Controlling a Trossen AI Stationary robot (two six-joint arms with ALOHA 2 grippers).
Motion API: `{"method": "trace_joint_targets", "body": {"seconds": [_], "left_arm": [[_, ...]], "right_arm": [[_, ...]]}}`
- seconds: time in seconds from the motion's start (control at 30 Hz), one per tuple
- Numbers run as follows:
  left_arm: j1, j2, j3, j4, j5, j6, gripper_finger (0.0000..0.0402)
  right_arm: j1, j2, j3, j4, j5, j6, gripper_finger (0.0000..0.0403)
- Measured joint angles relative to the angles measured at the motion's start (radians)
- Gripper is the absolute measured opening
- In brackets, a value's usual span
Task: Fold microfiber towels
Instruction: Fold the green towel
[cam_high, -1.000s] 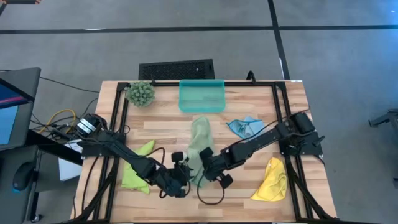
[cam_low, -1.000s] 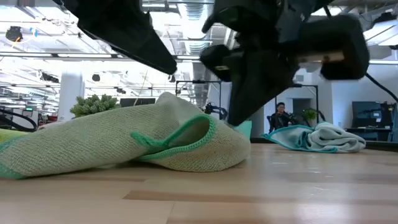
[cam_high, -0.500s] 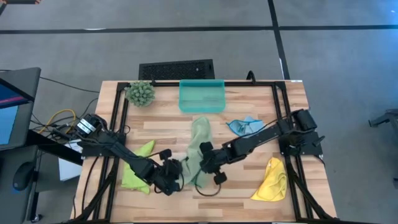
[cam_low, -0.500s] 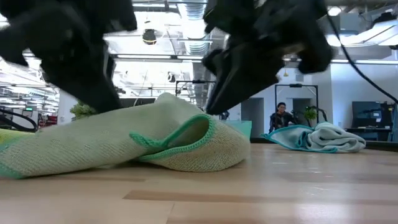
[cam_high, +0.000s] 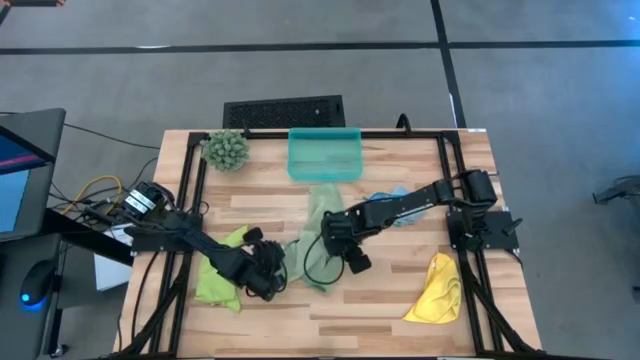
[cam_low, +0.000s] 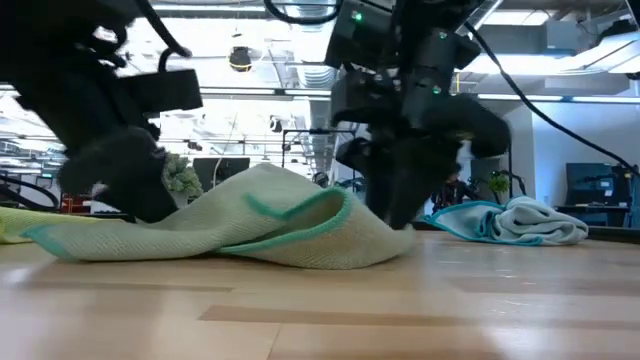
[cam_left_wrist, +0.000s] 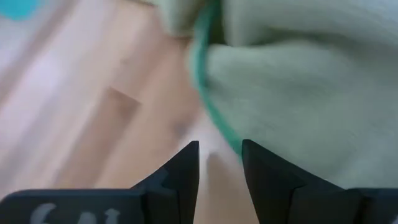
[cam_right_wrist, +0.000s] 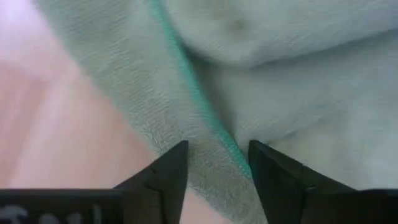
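The pale sage towel (cam_high: 318, 235) with a teal hem lies crumpled mid-table, its near part folded over into a low hump (cam_low: 290, 225). My right gripper (cam_high: 332, 242) is open and low over the towel's right side, a hemmed edge (cam_right_wrist: 199, 106) running between its fingers. My left gripper (cam_high: 270, 272) is open at the towel's near left. In the left wrist view the hem (cam_left_wrist: 202, 93) lies just ahead of its fingertips. A lime green towel (cam_high: 222, 265), a light blue one (cam_high: 395, 203) and a yellow one (cam_high: 437, 288) lie in heaps around it. My right gripper points down at the sage towel near its teal hem (cam_right_wrist: 217, 134), one finger (cam_right_wrist: 171, 168) on each side of the hem. I cannot tell whether the fingers touch the cloth. The towel lies slack on the table.
A teal tray (cam_high: 325, 165) stands at the far middle and a spiky green plant ball (cam_high: 227, 149) at the far left. Black frame rails (cam_high: 452, 190) run along both sides. Bare wood shows along the near edge (cam_high: 350, 315).
My right gripper has gone toward the far edge along the sage towel, come down beside it, and its fingers have parted. My left gripper has drawn back toward the table's left. The towel's raised fold has sunk flatter and its left end has shifted slightly right.
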Motion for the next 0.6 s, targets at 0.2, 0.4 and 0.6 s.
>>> {"method": "trace_joint_targets", "body": {"seconds": [0.2,0.4,0.6], "left_arm": [[0.094,-0.012,0.034,-0.166,-0.057,0.034,0.0114],[0.159,-0.065,0.177,-0.634,-0.147,-0.049,0.0114],[0.111,-0.102,0.24,-0.538,-0.134,0.013,0.0114]], "right_arm": [[0.069,0.0,0.0,-0.012,-0.013,0.019,0.0058],[0.148,-0.004,-0.002,-0.004,-0.001,-0.003,0.0021],[0.146,-0.108,-0.13,0.133,0.023,0.062,0.0009]]}}
